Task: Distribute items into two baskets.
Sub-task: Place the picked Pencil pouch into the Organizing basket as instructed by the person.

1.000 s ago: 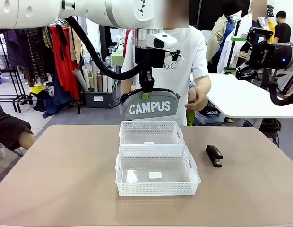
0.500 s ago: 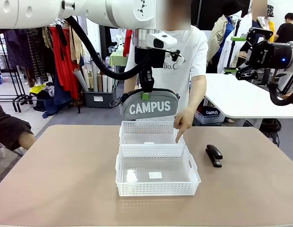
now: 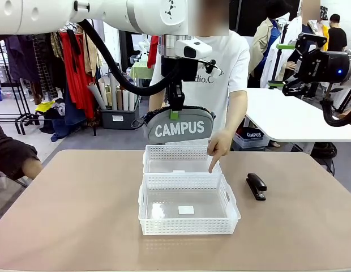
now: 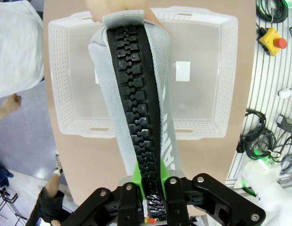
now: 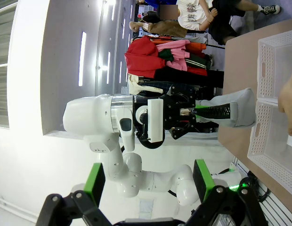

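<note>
While the left jaws are clamped narrow on the zip ridge of the pouch (image 3: pixel 178 126), holding it in the air with its length level above the far basket (image 3: pixel 181 152), the main risk is the person's hand (image 3: pixel 219 145); it reaches down with a finger pointing into that basket at its right side, just under the pouch's right end, so a straight descent could press the pouch onto the hand. The bite is small and central, so the soft pouch could swing or tip on the way down; a tilted end could catch the far rim or the shared wall between the two baskets and leave the pouch lying across both. From the left wrist the pouch hides the line where the baskets meet, so I cannot tell how well it is centred over one of them; a release from this height looks chancy. The black strap (image 3: pixel 143 120) loops off the left end and might snag the lattice. The near basket (image 3: pixel 187 226) lies against the far one; the stapler (image 3: pixel 256 186) lies on the table (image 3: pixel 79 215) to their right, apart from them. The right jaws stand wide with nothing between them, raised well off to the right.
</note>
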Robot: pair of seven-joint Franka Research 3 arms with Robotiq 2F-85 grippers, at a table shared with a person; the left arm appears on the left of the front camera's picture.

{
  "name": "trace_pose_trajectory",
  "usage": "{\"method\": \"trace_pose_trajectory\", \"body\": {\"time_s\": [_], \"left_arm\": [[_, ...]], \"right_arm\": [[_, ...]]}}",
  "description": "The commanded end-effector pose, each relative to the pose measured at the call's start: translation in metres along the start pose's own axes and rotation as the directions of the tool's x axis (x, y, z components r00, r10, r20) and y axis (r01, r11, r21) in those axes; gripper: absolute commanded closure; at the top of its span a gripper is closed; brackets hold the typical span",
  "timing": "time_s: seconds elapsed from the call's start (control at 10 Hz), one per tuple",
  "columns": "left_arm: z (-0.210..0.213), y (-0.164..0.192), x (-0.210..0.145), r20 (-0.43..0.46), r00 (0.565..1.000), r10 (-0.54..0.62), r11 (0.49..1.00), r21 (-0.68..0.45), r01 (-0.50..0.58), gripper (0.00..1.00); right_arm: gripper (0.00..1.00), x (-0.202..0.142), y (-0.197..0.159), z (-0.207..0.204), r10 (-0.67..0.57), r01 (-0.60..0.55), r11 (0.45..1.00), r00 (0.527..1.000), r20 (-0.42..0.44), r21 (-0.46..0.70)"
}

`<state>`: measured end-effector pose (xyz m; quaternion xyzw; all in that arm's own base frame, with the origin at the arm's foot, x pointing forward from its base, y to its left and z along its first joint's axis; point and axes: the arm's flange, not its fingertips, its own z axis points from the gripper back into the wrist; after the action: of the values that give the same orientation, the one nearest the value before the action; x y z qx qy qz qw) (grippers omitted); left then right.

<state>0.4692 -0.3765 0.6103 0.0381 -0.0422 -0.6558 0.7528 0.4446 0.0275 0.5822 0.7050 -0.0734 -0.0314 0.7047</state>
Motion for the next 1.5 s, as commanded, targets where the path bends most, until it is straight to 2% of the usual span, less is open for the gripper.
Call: {"method": "trace_pose_trajectory", "body": {"time_s": [0.0, 0.5, 0.9, 1.4], "left_arm": [[0.002, 0.000, -0.002, 0.000, 1.000, 0.002, 1.000, 0.004, -0.002, 1.00], [0.000, 0.000, 0.000, 0.000, 1.000, 0.000, 1.000, 0.000, 0.000, 1.00], [-0.006, -0.031, -0.008, -0.027, 1.000, -0.006, 1.000, 0.016, 0.007, 1.00], [-0.045, -0.063, -0.011, -0.002, 1.000, -0.013, 1.000, -0.005, 0.013, 1.00]], "right_arm": [[0.00, 0.000, 0.002, 0.000, 0.003, -0.003, 1.000, 1.000, 0.003, 0.004], [0.00, 0.000, 0.002, 0.000, 0.003, -0.003, 1.000, 1.000, 0.003, 0.004], [0.00, 0.000, 0.002, 0.000, 0.003, -0.003, 1.000, 1.000, 0.003, 0.004], [0.00, 0.000, 0.002, 0.000, 0.003, -0.003, 1.000, 1.000, 0.003, 0.004]]}}
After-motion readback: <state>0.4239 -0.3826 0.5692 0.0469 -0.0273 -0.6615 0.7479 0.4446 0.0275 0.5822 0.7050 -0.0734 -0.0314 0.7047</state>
